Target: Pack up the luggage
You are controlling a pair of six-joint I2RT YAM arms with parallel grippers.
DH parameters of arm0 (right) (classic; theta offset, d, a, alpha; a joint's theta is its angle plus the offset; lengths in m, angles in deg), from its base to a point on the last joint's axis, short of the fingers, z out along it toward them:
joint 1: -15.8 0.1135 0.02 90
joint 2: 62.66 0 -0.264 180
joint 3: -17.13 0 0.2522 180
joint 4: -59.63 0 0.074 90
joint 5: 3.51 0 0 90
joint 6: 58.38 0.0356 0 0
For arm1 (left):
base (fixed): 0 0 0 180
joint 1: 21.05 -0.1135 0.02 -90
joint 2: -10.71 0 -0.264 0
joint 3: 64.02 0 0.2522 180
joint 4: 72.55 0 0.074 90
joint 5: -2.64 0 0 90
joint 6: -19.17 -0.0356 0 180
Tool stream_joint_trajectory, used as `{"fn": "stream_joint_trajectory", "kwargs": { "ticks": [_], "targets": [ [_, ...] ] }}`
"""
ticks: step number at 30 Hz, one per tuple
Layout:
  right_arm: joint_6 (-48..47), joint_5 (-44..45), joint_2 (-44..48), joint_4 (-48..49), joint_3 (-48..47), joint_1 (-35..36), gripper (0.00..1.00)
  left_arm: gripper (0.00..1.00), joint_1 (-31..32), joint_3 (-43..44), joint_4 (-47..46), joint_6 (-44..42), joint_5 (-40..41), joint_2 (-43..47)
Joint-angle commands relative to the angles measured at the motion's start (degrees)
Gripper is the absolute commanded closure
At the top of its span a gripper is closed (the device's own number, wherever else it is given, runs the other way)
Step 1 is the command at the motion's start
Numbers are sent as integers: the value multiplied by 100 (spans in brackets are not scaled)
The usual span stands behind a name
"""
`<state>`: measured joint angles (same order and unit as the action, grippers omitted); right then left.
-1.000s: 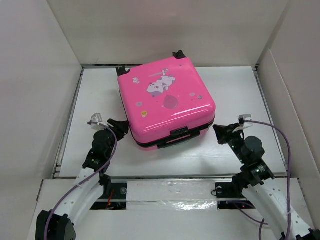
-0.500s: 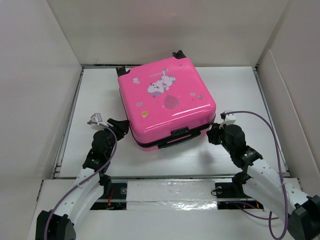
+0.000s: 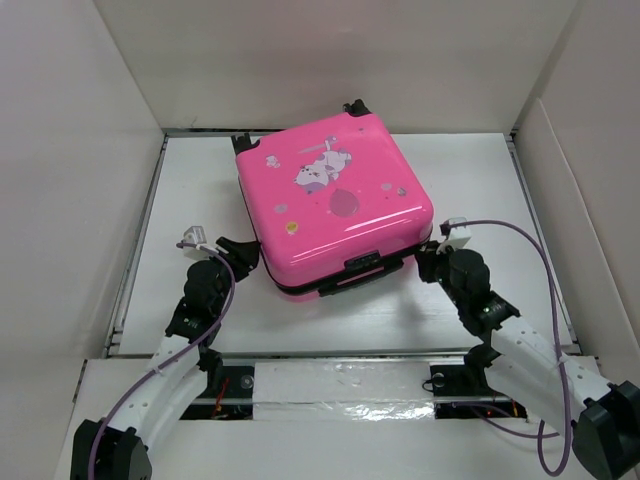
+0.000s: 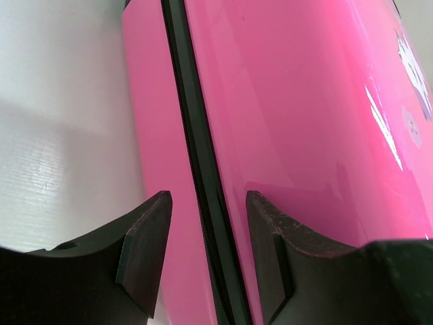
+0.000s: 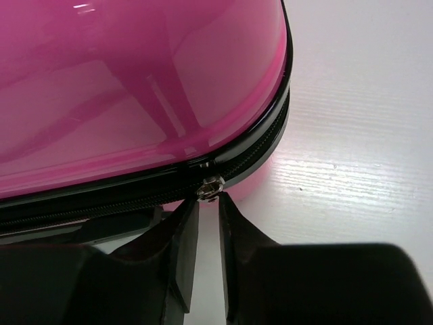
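Note:
The luggage [image 3: 330,200] is a bright pink hard-shell suitcase with a cartoon animal print. It lies flat and closed on the white table. My left gripper [image 3: 240,252] is open at its near left corner. In the left wrist view the left gripper [image 4: 208,203] has its jaws either side of the black zipper seam [image 4: 196,156] of the luggage [image 4: 304,101]. My right gripper [image 3: 425,262] is at the near right corner. In the right wrist view the right gripper [image 5: 208,203] is nearly closed, its tips pinching the silver zipper pull [image 5: 210,187] on the luggage [image 5: 135,81].
White walls [image 3: 80,150] enclose the table on the left, back and right. The suitcase's black wheels [image 3: 356,106] point to the back wall. A black handle and lock [image 3: 360,265] sit on its near side. A taped rail [image 3: 340,380] runs along the near edge.
My right arm has moved down at the suitcase's near right corner, and its jaws, slightly wider than before, are round the zipper pull. The left arm has not moved.

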<state>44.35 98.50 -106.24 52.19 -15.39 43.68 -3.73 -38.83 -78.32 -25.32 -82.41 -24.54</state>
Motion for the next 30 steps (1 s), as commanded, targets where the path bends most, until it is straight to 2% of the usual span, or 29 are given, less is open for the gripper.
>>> {"fn": "stream_joint_trajectory", "kwargs": {
  "ticks": [1, 4, 8, 15, 18, 21, 22, 26, 30],
  "targets": [
    [-148, 38, 51, 1178, -92, 51, 77, 55, 87, 229, -297, 1, -293, -18],
    [-131, 249, 7, 1134, -92, 51, 88, 55, 87, 194, -271, -8, -310, 18],
    [-34, 600, -116, 1134, -83, 104, 97, 55, 87, 159, -280, -8, -372, 53],
    [54, 874, -275, 1055, -84, 323, 100, 57, 87, 97, -384, -95, -460, 97],
    [115, 303, -371, 1204, -31, 516, 100, 67, 140, -34, -920, -78, -898, -17],
    [370, 3, -634, 1213, -74, 1288, 100, 68, 201, -52, -1254, 18, -1101, -315],
    [440, 12, -705, 1048, -197, 1856, 100, 68, 201, -78, -1342, 27, -1145, -395],
    [397, 170, -899, 380, -645, 3210, 100, 68, 201, -149, -1720, 106, -1312, -632],
    [440, 91, -1012, 9, -971, 3916, 100, 68, 201, -254, -1958, 221, -1339, -747]
  ]
}}
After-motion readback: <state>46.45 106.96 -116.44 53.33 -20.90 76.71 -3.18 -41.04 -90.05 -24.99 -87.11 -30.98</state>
